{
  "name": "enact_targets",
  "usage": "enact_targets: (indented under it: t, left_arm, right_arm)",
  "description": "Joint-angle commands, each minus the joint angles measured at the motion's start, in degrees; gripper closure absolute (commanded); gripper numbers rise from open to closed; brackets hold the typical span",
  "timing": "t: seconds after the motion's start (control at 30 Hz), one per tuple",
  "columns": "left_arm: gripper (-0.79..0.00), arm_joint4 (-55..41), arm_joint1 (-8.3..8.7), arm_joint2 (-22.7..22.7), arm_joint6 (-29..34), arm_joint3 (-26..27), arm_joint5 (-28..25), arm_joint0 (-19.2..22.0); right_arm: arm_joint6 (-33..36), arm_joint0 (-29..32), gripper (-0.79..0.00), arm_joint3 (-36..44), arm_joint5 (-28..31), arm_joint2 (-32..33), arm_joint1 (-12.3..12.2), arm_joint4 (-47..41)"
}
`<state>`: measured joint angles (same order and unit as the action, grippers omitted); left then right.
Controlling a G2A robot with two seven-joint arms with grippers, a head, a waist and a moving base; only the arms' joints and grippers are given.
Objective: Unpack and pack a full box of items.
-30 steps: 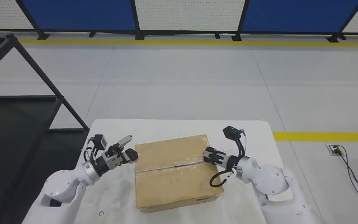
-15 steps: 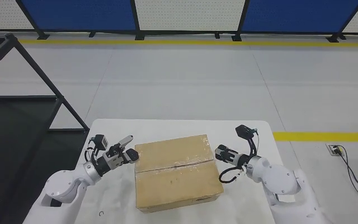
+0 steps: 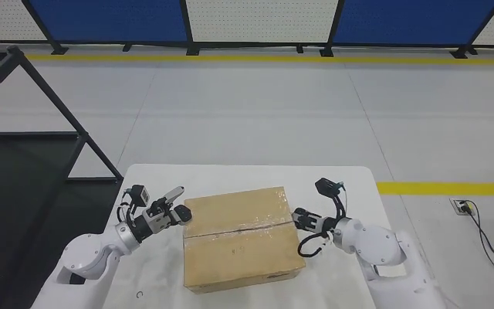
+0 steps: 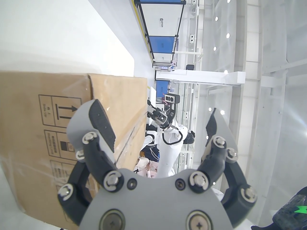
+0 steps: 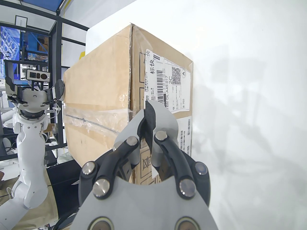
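- Cardboard box point(image 3: 241, 239), taped shut, sits between the two grippers; stiff, probably heavy, best squeezed at both ends.
- Left gripper point(image 3: 179, 202): spread wide beside one end.
- Right gripper point(image 5: 148, 112): pinched closed, empty, at the other.

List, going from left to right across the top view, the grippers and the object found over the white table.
left gripper, open → cardboard box, taped shut → right gripper, shut

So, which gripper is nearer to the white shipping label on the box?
Right. The right gripper, shut, is close in front of the label; the left gripper, open, is at the opposite side of the box.
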<state>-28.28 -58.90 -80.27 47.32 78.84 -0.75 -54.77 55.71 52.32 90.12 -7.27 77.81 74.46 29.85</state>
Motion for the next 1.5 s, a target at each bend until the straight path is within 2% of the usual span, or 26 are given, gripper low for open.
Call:
enact_targets:
  t: [0.0,0.33,0.5,0.67,0.83,1.47]
  left_arm:
    - [-0.785,0.0,0.0,0.0,0.1,0.0,0.0,0.1]
    - [-0.785,-0.1,-0.02,0.0,-0.1,-0.1,-0.1,0.0]
    - [-0.785,-0.1,0.01,-0.2,-0.1,0.1,-0.1,-0.2]
    - [-0.785,-0.2,0.06,-0.6,-0.2,0.2,-0.3,-0.4]
    - [-0.785,-0.8,0.16,-1.5,-0.3,0.5,-0.8,-0.9]
    - [-0.785,-2.9,0.84,-6.6,-1.1,1.7,-2.4,-4.2]
  right_arm:
    - [-1.2,0.3,0.0,0.2,0.6,0.0,-0.1,-0.2]
    - [-0.2,-0.6,0.0,0.1,0.8,-1.1,-0.5,-1.1]
    - [-5.0,0.9,0.0,3.5,2.5,0.3,-0.7,-2.7]
    - [-2.5,0.7,0.0,5.3,4.3,-1.3,-0.8,-3.9]
    - [1.6,-3.2,0.0,1.2,4.8,-5.8,-0.6,-4.0]
    - [-1.1,-13.3,0.0,-11.3,5.6,-16.8,1.7,-9.5]
